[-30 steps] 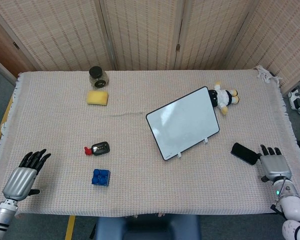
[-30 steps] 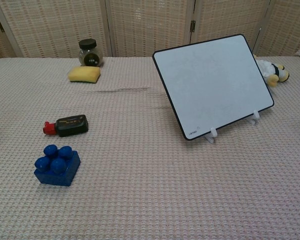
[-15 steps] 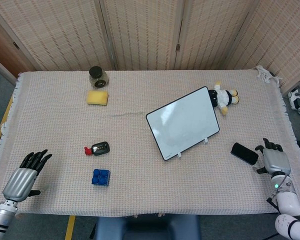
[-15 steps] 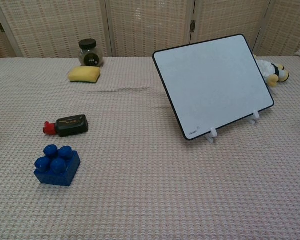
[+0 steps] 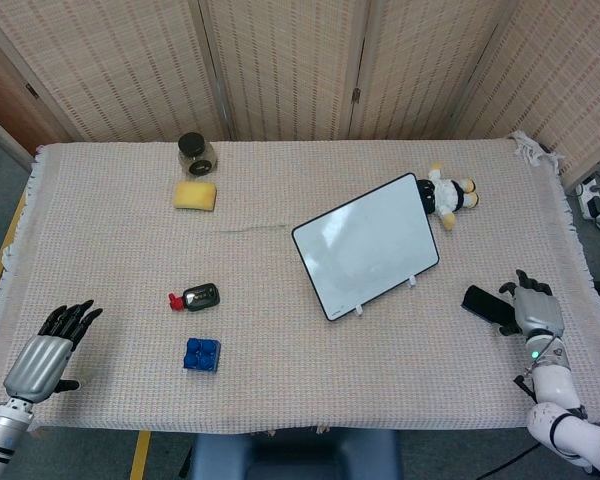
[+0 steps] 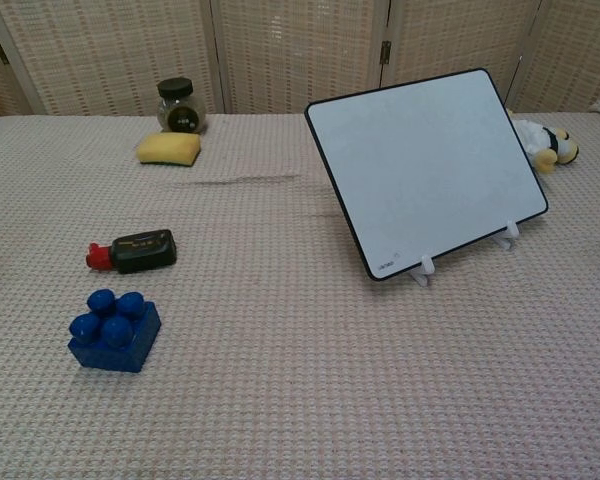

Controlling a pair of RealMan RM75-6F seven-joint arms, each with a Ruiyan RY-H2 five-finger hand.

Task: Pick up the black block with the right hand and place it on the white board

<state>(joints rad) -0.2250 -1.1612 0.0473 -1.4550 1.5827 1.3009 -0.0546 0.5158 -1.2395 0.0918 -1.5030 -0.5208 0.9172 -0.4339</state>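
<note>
Right robot hand (image 5: 532,308): your right hand sits at the 4 o'clock edge of the tabletop in the head view, fingers apart and empty, their tips at the right end of the black block; whether they touch it you cannot tell from here.
Left robot hand (image 5: 48,352): your left hand hovers at 8 o'clock near the front edge, fingers spread, holding nothing, well apart from every object.
Black block (image 5: 486,305): the block you are after lies flat on the cloth at 4 o'clock, just left of your right hand and apart from the board; the chest view shows only a dark sliver of it at the right border.
White board (image 5: 367,246): the board stands tilted on two small white feet a little right of centre, its face bare.
Tabletop (image 5: 280,370): a pale woven cloth covers the surface you work over.
Plush toy (image 5: 446,195): a small white, black and yellow toy lies at 2 o'clock, touching the board's far corner in the head view.
Jar (image 5: 196,152): a dark-lidded jar stands at 11 o'clock near the back edge.
Yellow sponge (image 5: 196,195): it lies just in front of the jar.
Black bottle (image 5: 195,297): a small black bottle with a red cap lies on its side at 9 o'clock.
Blue brick (image 5: 202,354): a studded blue brick sits just in front of that bottle, toward you.
</note>
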